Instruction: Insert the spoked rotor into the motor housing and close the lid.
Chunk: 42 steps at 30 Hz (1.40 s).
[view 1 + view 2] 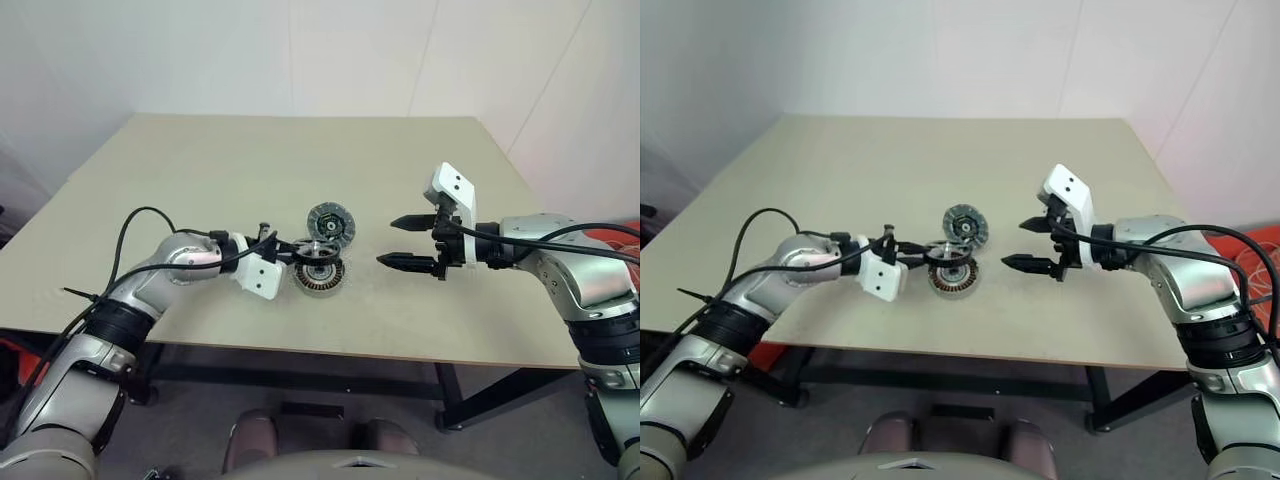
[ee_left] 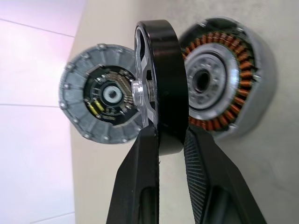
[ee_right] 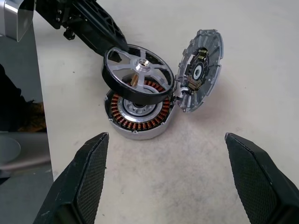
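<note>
Spoked rotor (image 3: 137, 74): silver hub and flat spokes, black rim, held tilted just above the motor housing, rim pinched by the left hand (image 2: 170, 140).

Motor housing (image 3: 138, 119): shallow silver-grey disc, ring of copper coils facing up, lies flat on the tabletop (image 1: 300, 160).

Lid (image 3: 201, 70): grey round disc, dark inner ring, stands open, tilted up at the housing's edge, touching it.

I find no legible text, label, brand, number or sign in any view. The lid (image 3: 200, 70) carries small yellow marks on its inner face, too small for me to read.
</note>
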Available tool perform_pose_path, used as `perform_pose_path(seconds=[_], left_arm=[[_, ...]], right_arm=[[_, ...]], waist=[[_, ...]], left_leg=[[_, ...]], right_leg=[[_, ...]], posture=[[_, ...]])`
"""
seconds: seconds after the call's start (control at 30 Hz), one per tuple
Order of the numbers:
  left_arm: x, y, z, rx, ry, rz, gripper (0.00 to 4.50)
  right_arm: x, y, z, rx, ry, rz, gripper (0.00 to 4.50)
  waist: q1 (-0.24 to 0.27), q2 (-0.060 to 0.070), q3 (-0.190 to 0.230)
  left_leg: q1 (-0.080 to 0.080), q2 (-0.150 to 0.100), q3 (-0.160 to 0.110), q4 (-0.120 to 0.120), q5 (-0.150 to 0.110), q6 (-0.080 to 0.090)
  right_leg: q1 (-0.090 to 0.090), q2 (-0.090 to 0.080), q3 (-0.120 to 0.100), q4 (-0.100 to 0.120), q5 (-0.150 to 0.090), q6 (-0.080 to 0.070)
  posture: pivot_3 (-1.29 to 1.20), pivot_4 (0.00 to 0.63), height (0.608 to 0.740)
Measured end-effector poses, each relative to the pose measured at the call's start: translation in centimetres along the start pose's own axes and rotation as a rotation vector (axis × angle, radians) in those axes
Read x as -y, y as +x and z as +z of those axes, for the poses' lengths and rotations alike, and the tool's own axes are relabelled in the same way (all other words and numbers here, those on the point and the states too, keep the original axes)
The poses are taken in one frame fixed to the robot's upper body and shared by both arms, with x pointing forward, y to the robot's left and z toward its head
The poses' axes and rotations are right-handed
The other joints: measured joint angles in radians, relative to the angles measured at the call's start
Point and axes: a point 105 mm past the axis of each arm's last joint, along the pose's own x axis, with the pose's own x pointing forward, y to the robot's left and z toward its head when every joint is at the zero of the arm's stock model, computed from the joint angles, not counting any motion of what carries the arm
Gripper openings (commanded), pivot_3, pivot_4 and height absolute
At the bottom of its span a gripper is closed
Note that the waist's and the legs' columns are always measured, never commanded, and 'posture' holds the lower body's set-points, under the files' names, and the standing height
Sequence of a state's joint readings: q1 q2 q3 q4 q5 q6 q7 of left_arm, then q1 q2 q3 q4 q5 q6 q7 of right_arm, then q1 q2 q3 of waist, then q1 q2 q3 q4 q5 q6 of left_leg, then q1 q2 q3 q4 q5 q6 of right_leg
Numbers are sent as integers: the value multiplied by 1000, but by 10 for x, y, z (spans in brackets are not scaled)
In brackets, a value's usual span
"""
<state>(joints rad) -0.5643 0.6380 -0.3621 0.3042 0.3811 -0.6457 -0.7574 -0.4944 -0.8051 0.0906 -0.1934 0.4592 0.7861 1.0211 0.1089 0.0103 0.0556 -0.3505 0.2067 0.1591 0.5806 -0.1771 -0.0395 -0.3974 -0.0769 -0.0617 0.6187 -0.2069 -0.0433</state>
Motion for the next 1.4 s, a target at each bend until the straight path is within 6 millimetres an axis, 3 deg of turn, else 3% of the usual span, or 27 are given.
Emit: perform_pose_path(seconds=[0.07, 0.1, 0.43, 0.67, 0.8, 0.93, 1.07, 1.23, 1.33, 1.4], left_arm=[[0, 1, 1, 6, -3, 2, 434], [0, 2, 2, 12, -7, 2, 1160], [5, 0, 4, 34, -49, -15, 4380], [2, -6, 11, 65, -157, -59, 4446], [-1, -22, 15, 75, -304, -117, 4446], [-7, -39, 15, 74, -598, -111, 4446], [-38, -62, 7, 144, -1025, 86, 4446], [-35, -94, -23, 107, -1327, 261, 4446], [-12, -105, -37, 51, -1436, 315, 4500], [1, -105, -37, 62, -1468, 324, 4500]], right_arm=[[0, 0, 0, 0, 0, -2, 4500], [0, 0, 0, 0, 0, -3, 4500], [0, 1, 0, 3, 1, -2, 4500], [0, 1, 0, 3, 1, 0, 4500], [-1, 1, 1, 4, 0, 2, 4500], [-2, 3, 1, 15, 11, 12, 4500], [-7, 14, 4, 55, 32, 26, 4500], [-5, 36, 8, 119, 69, -34, 4500], [-7, 49, 10, 158, 103, -45, 3892], [-9, 55, 13, 182, 114, -45, 3219]], waist=[[0, 0, 0], [0, 0, 0], [1, 0, 0], [2, 0, 0], [1, 0, 0], [1, 0, 0], [-2, 0, 0], [-16, 0, 0], [-13, 0, 0], [-10, 0, 0]], left_leg=[[0, 0, 0, 0, 0, 0], [0, 0, 0, 0, 0, 0], [0, 0, 0, 0, 0, 0], [0, 0, 0, 0, 0, 0], [0, 0, 1, 0, 0, 0], [0, 0, 1, 1, 1, -1], [1, -1, 1, 3, 1, -2], [2, -1, 1, 3, 1, -2], [0, -1, 1, 3, 1, -2], [-1, -1, 0, 2, 1, -1]], right_leg=[[0, 0, 0, 1, 0, 0], [-1, 0, 0, 1, 0, 0], [-1, 0, 0, 1, 0, 0], [-1, 0, 0, 2, 0, 0], [-3, 0, 1, 4, 0, -1], [-3, 0, 1, 5, -1, -1], [-3, 1, 1, 6, 0, -1], [-3, 2, 1, 5, 0, -1], [-3, 2, 1, 4, -1, -1], [-3, 2, 1, 2, 0, -1]], posture=[[0, 0, 740], [0, 0, 740], [0, 0, 740], [0, 0, 740], [0, 0, 740], [0, 0, 740], [0, 0, 740], [0, 0, 740], [0, 0, 740], [0, 0, 740]])
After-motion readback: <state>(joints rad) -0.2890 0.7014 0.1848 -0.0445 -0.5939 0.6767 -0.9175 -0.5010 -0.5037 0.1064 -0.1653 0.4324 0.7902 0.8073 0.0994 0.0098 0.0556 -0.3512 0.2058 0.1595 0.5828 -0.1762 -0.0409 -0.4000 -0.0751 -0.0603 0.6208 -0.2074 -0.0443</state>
